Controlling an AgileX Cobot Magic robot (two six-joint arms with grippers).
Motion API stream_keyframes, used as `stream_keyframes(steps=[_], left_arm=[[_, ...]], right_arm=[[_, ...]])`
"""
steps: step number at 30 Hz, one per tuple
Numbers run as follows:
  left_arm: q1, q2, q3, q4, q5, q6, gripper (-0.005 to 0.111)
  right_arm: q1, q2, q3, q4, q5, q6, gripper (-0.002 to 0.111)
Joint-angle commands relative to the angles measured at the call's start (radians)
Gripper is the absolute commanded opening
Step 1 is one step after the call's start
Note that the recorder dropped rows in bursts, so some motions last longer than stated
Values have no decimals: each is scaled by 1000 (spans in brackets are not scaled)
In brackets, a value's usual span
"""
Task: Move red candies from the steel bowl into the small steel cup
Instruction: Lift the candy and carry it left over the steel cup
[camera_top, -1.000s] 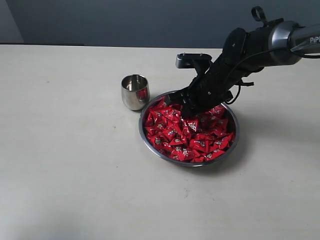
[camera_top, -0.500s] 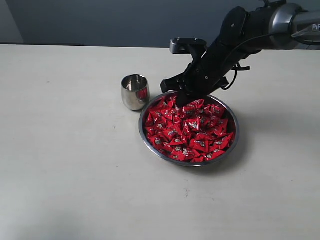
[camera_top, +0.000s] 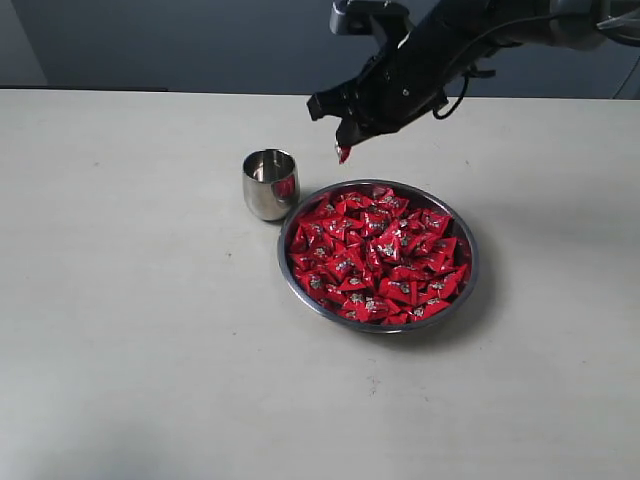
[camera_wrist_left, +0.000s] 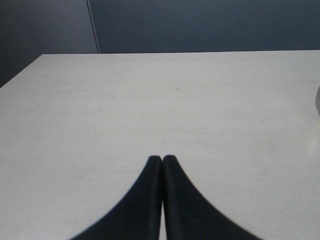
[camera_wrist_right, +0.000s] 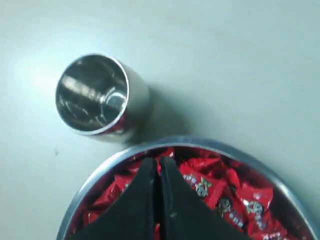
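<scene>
Right gripper (camera_top: 344, 143) hung clamped on one red candy (camera_top: 343, 155) above far rim of steel bowl (camera_top: 474, 265) — small steel cup (camera_top: 270, 183) stood just beside it, toward left edge of bench (camera_top: 150, 350). Needed: centre over cup mouth, release low.

So the right arm (camera_top: 440, 45) comes in from the upper right of the exterior view, stretched out and sloping down to the left. The right hand (camera_top: 344, 142) is up in the air, tips pointing down, fingers (camera_wrist_right: 145, 200) pinched together on one red candy (camera_top: 343, 154). The left hand (camera_wrist_left: 162, 160) only shows in its own wrist view, both tips pressed flat together with nothing between them.
</scene>
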Motion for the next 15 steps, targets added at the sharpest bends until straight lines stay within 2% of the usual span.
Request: stream_keyframes(steps=[1, 10, 15], left_arm=[[-9, -5, 5, -6, -10, -1, 0], [-9, -5, 5, -6, -10, -1, 0], [-9, -5, 5, -6, -10, -1, 0]], right_arm=[[10, -3, -70, 27, -37, -49, -1], [107, 112, -257, 22, -66, -63, -1], [127, 192, -347, -4, -64, -56, -1]])
